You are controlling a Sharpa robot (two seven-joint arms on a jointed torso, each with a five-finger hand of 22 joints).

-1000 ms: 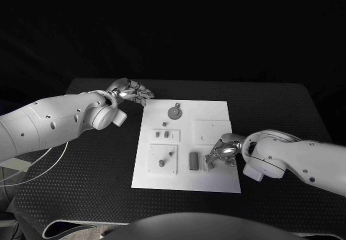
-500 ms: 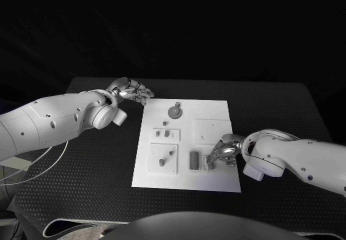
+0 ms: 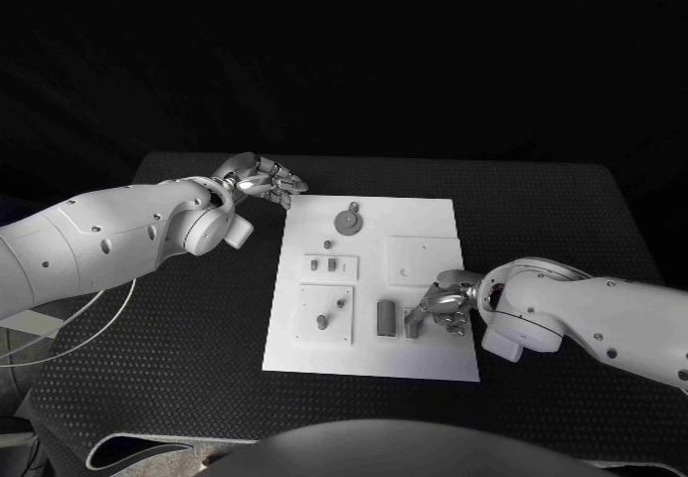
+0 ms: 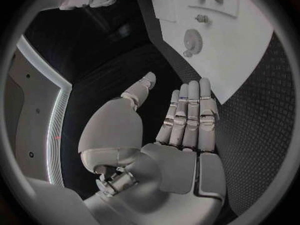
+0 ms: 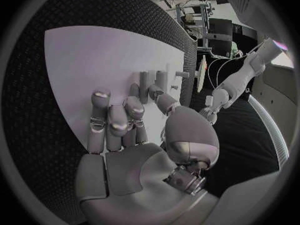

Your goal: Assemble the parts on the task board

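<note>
The task board (image 3: pixel 430 358) lies mid-bench. Over its near right part the right hand (image 3: pixel 446 306) seems to pinch a small grey part (image 3: pixel 418 323); seat it squarely beside the flat-lying block (image 3: pixel 387 317). Far left, the left hand (image 3: pixel 263 183) rests empty, fingers extended.

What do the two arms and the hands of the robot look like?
Both arms are thick, rounded white shells with small dark dots like screw heads. The left hand and the right hand are silver metal with jointed fingers and smooth grey palms. A thin pale cable loops on the table under the left arm.
</note>
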